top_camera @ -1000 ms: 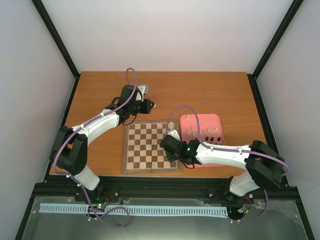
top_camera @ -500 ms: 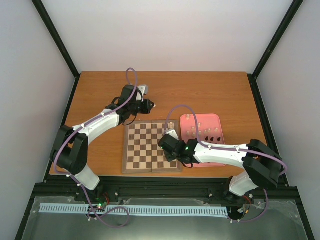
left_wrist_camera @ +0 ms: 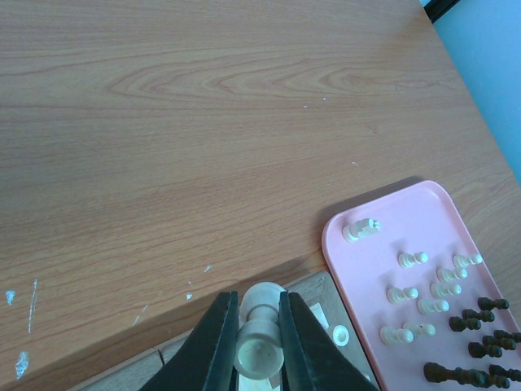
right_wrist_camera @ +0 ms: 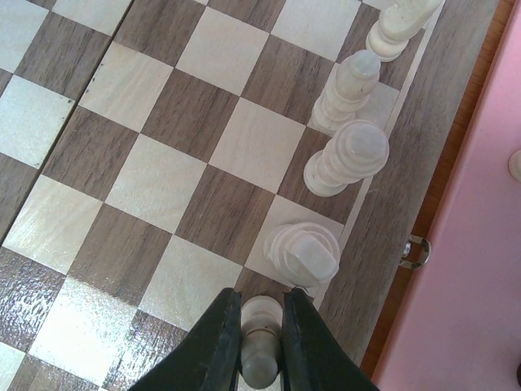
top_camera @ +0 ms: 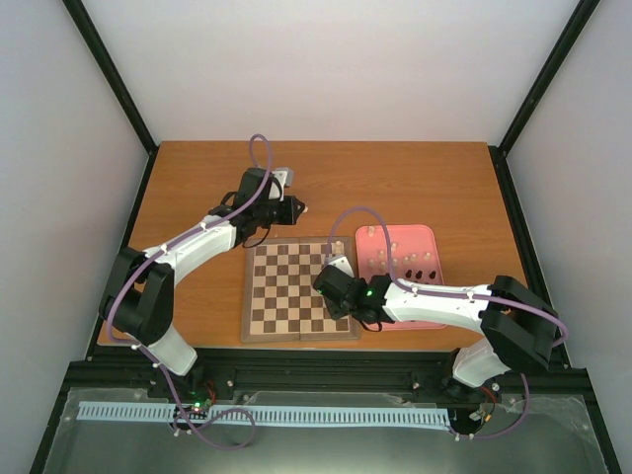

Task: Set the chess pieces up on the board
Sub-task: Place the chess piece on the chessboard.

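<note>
We see the board (top_camera: pixel 286 296) lying by the near edge of the desk (top_camera: pixel 197 178), about mid-width, with the pink tray (top_camera: pixel 415 228) just beside it toward the right edge. Our right gripper (right_wrist_camera: pixel 261 346) pinches a cream piece (right_wrist_camera: pixel 261 318) at the board's right-hand file, next to four standing cream pieces (right_wrist_camera: pixel 303 252). Our left gripper (left_wrist_camera: pixel 259 346) hangs just past the board's far edge, jaws clamped on a second cream piece (left_wrist_camera: pixel 262 297). More chessmen (left_wrist_camera: pixel 423 285), cream and dark, lie in the tray.
</note>
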### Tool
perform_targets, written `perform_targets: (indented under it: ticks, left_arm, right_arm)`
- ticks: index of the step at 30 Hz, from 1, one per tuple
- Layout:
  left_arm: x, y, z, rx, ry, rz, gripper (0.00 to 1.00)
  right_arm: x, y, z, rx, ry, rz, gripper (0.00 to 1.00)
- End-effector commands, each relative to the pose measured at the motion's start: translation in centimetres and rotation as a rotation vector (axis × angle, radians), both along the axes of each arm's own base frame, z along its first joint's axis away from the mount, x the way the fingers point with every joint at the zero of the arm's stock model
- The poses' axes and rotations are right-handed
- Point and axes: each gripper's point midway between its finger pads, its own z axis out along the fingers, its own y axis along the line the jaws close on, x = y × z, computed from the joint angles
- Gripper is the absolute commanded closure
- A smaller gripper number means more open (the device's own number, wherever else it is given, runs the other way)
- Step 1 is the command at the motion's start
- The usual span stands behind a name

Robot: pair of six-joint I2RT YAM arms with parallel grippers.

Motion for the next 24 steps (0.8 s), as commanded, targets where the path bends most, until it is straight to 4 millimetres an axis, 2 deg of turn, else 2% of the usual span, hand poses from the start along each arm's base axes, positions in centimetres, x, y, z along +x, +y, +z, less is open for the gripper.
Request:
perform_targets:
  ticks: [1,10,20,24]
  left_arm:
    - [0.8,-0.4,1.4,-0.003,-0.038,-0.008,0.99]
    - [0.8,-0.5,1.5,-0.003,-0.040,-0.008,0.99]
    - [0.9,-0.4,1.5,0.000,-0.039,-0.008,0.99]
    - [0.9,-0.5,1.4,0.000,-0.039,-0.010,0.99]
  right_arm:
    - [-0.3,-0.2,0.0,-0.010,0.016,-0.004,0.86]
    - [-0.3,-0.4,-0.2,-0.021,0.018,-0.011,0.80]
    - [-0.3,-0.2,0.4,-0.007,0.007,0.004,0.62]
    - [-0.3,0.0,0.9,0.007,0.004,0.015,0.57]
